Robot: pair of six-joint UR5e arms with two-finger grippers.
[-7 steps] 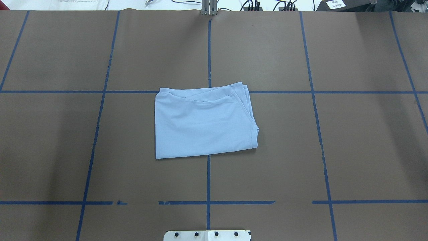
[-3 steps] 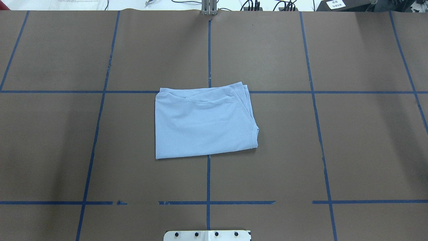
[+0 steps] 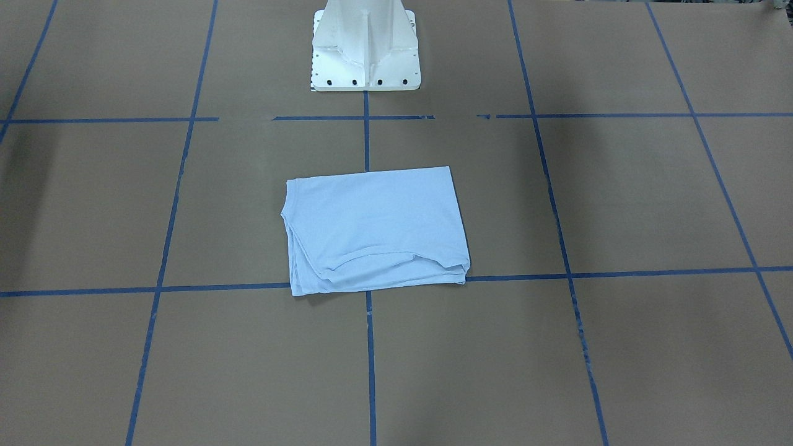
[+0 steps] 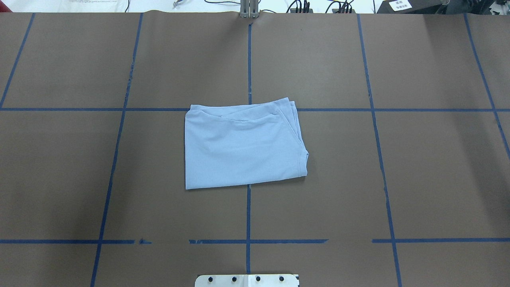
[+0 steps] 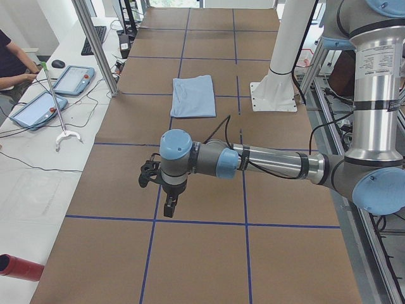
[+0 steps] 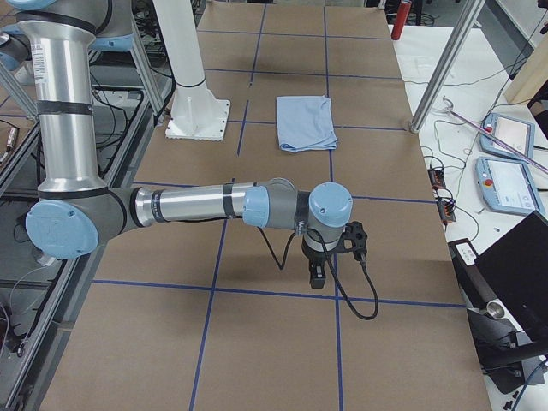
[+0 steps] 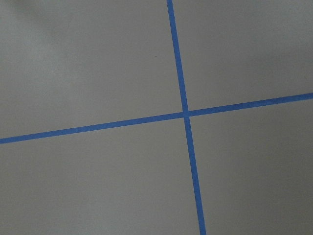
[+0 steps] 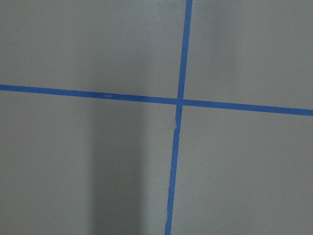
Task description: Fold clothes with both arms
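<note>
The clothes (image 4: pixel 243 145) are one light blue T-shirt folded into a flat rectangle at the middle of the brown table, also seen from across the table (image 3: pixel 375 229) and from both ends (image 5: pixel 193 96) (image 6: pixel 306 122). No print shows. My left gripper (image 5: pixel 168 206) hangs high over bare table far from the shirt, toward the table's left end. My right gripper (image 6: pixel 317 276) hangs the same way toward the right end. Only the side views show them, so I cannot tell whether either is open or shut. Both wrist views show just brown paper and crossing blue tape.
The white pedestal base (image 3: pixel 365 68) stands on the near side of the shirt. Blue tape lines (image 4: pixel 248 215) grid the table. Beside the far edge are teach pendants (image 5: pixel 73 79) (image 6: pixel 509 184), a metal post (image 5: pixel 95 44), a red cylinder (image 5: pixel 19 267) and a person's arm (image 5: pixel 16 66).
</note>
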